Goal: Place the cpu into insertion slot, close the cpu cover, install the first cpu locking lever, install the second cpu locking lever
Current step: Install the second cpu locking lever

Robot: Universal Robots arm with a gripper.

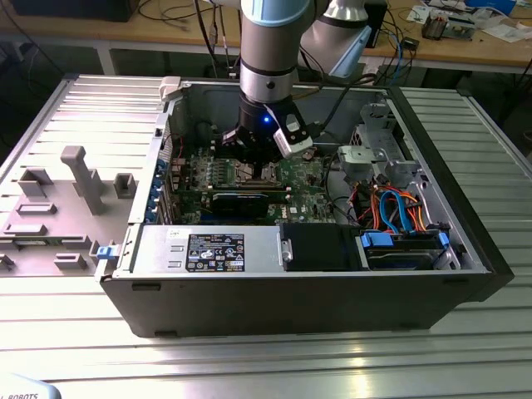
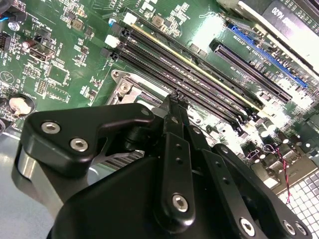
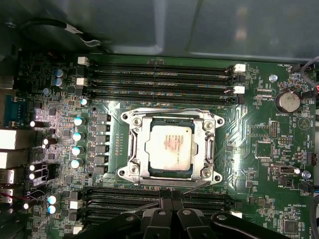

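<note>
1. The arm reaches down into the open computer case (image 1: 465, 274) on the slatted metal table (image 1: 249, 366), and its gripper (image 1: 262, 162) hangs low over the green motherboard (image 1: 307, 179), right at the socket
2. In the first wrist view the cpu (image 3: 169, 151) lies flat in the insertion slot (image 3: 169, 185), silver-tan top facing up
3. The cpu cover (image 3: 138, 149) is down over it, its silvery frame ringing the chip, which shows through the square window
4. A thin wire locking lever (image 3: 192, 187) runs along the socket edge nearest the gripper; whether it is latched I cannot tell
5. The black fingers (image 3: 172, 201) are pressed together, nothing between them, tips sitting just at that socket edge beside the memory slots (image 3: 159, 79)
6. The second wrist view shows the same closed fingertips (image 2: 175, 102) close over the board, next to the long black slots there
7. A grey fixture tray (image 1: 58, 208) sits beside the case, at the exterior view's left
</note>
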